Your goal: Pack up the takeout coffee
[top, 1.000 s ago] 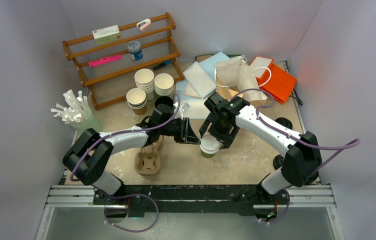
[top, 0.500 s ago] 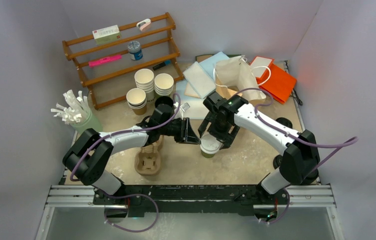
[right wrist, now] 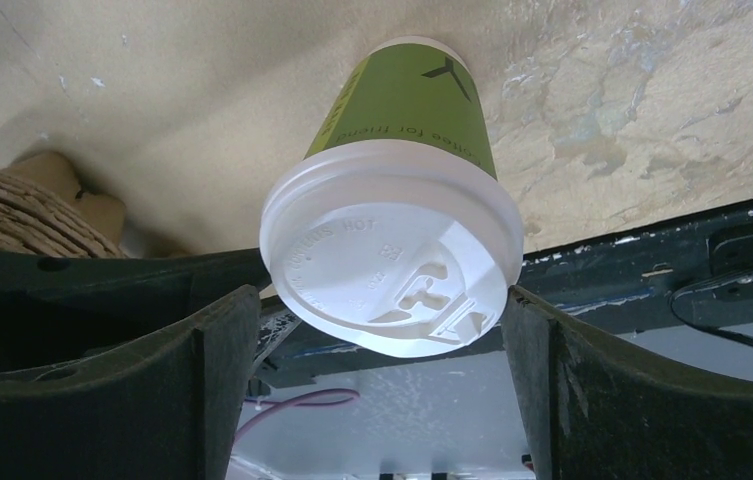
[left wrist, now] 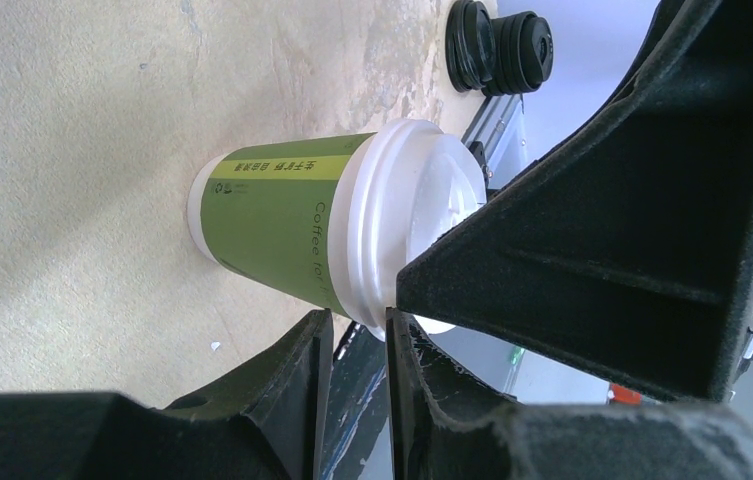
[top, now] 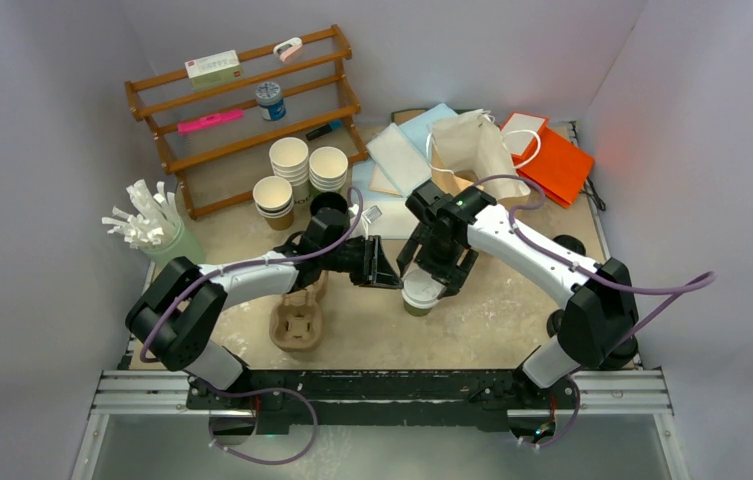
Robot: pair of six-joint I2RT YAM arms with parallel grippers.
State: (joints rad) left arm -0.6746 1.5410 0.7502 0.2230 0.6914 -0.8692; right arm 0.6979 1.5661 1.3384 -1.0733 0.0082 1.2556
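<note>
The takeout coffee is a green paper cup with a white plastic lid, upright near the table's middle. In the left wrist view the cup fills the centre. My left gripper reaches in from the left. Its narrow jaws are closed on the edge of the lid, one finger over it and one under. My right gripper hangs over the cup, open wide. In the right wrist view its fingers straddle the lid, the right one at the rim, with the gripper above.
A brown pulp cup tray lies left of the cup. Stacks of paper cups and a black cup stand behind my left arm. A kraft paper bag, an orange bag and a wooden rack line the back.
The right arm has risen a little and its jaws stayed wide open. The cup and my left gripper have stayed where they were.
</note>
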